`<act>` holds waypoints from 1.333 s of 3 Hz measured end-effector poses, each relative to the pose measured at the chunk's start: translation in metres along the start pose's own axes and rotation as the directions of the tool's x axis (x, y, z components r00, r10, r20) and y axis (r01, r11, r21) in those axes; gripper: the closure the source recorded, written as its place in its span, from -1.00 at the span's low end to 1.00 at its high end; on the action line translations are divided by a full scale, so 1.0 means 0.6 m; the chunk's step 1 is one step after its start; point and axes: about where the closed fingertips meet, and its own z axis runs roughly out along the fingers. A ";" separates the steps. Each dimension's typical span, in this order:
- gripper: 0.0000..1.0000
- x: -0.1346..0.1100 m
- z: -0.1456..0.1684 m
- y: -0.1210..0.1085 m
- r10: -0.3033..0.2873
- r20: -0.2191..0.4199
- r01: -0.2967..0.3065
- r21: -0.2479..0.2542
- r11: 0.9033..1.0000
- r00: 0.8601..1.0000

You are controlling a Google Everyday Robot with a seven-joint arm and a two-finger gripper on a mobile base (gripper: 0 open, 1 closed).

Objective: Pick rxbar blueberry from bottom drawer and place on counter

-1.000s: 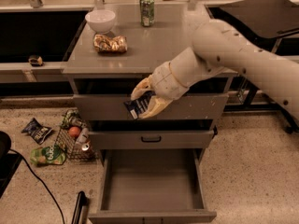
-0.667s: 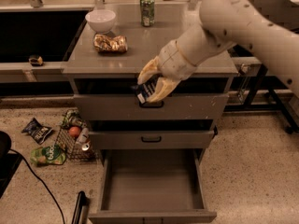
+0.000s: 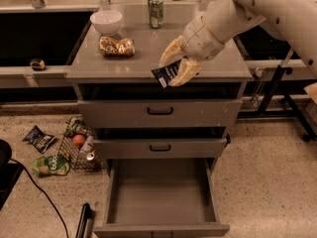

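My gripper (image 3: pixel 174 67) is shut on the rxbar blueberry (image 3: pixel 165 75), a small dark wrapper with white lettering that sticks out to the lower left between the cream fingers. The bar hangs over the front edge of the grey counter (image 3: pixel 148 63), just above the top drawer. The bottom drawer (image 3: pixel 161 197) is pulled open below, and its grey interior shows nothing inside. My arm reaches in from the upper right.
On the counter stand a white bowl (image 3: pixel 106 21), a crinkly gold-brown snack bag (image 3: pixel 117 46) and a green can (image 3: pixel 155 11). Two closed drawers with black handles (image 3: pixel 159 111) sit above the open one. A wire basket (image 3: pixel 79 150) and snack bags (image 3: pixel 40 139) lie on the floor at left.
My gripper has risen with the bar from in front of the top drawer up to the counter's front edge and moved slightly right.
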 end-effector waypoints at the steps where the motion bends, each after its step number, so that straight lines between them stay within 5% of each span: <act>1: 1.00 0.000 0.000 0.000 0.000 0.000 0.000 0.000 1.000 1.000; 2: 1.00 0.024 -0.007 -0.026 0.077 -0.007 -0.077 0.045 0.996 0.997; 3: 1.00 0.079 -0.018 -0.055 0.198 -0.002 -0.196 0.113 0.974 0.980; 4: 1.00 0.132 -0.029 -0.083 0.286 0.017 -0.284 0.188 0.940 0.958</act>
